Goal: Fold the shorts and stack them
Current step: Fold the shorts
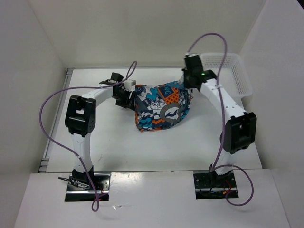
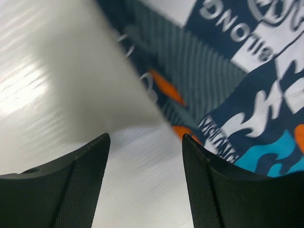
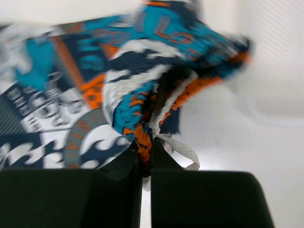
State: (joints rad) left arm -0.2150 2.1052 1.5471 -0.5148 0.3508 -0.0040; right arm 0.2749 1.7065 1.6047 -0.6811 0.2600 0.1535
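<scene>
The shorts [image 1: 161, 108], printed in teal, orange, navy and white, lie bunched in the middle of the white table. My right gripper [image 1: 186, 91] is shut on their right edge, pinching an orange-and-teal fold [image 3: 145, 142] beside a white drawstring [image 3: 183, 149]. My left gripper [image 1: 127, 99] stands open just off the shorts' left edge. In the left wrist view its black fingers [image 2: 90, 180] frame bare table, with the shorts [image 2: 228, 76] lying beyond and to the right, apart from the pads.
A white mesh basket [image 1: 235, 71] stands at the back right of the table [image 1: 142, 152], close behind the right arm. White walls close in the table on the left, back and right. Purple cables loop off both arms.
</scene>
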